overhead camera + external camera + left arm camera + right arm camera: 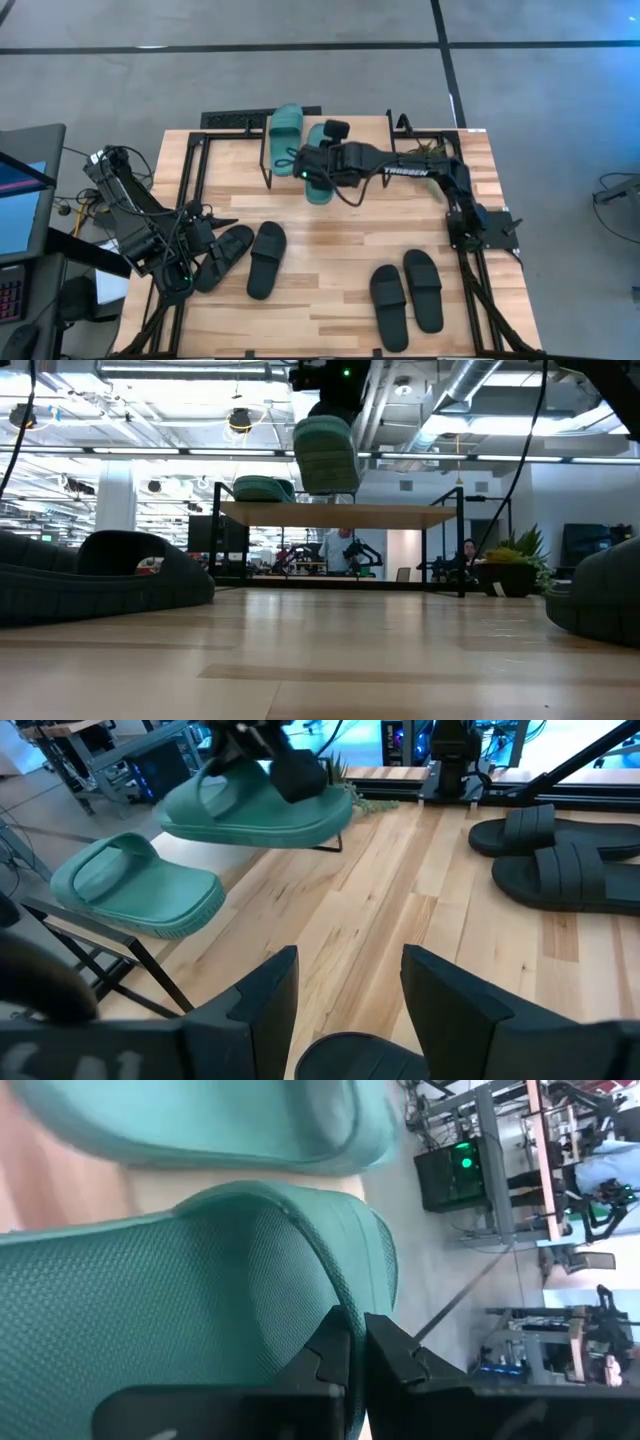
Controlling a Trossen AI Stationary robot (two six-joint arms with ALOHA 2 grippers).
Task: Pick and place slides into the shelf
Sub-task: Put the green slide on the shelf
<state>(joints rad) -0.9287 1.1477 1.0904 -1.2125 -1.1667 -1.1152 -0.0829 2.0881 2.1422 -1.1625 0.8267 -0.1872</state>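
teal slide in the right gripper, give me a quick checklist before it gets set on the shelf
1. Grip: right gripper shut on the strap of the carried teal slide: ok.
2. Height: carried slide hangs above the shelf top board: ok.
3. First teal slide already lying on the shelf: ok.
4. Free room beside it on the board: ok.
5. Left gripper open, high over the table near the black slides, out of the way: ok.
6. Carried slide level: cannot tell.

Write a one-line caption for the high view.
Right gripper carries a teal slide beside its mate on the shelf; four black slides wait.
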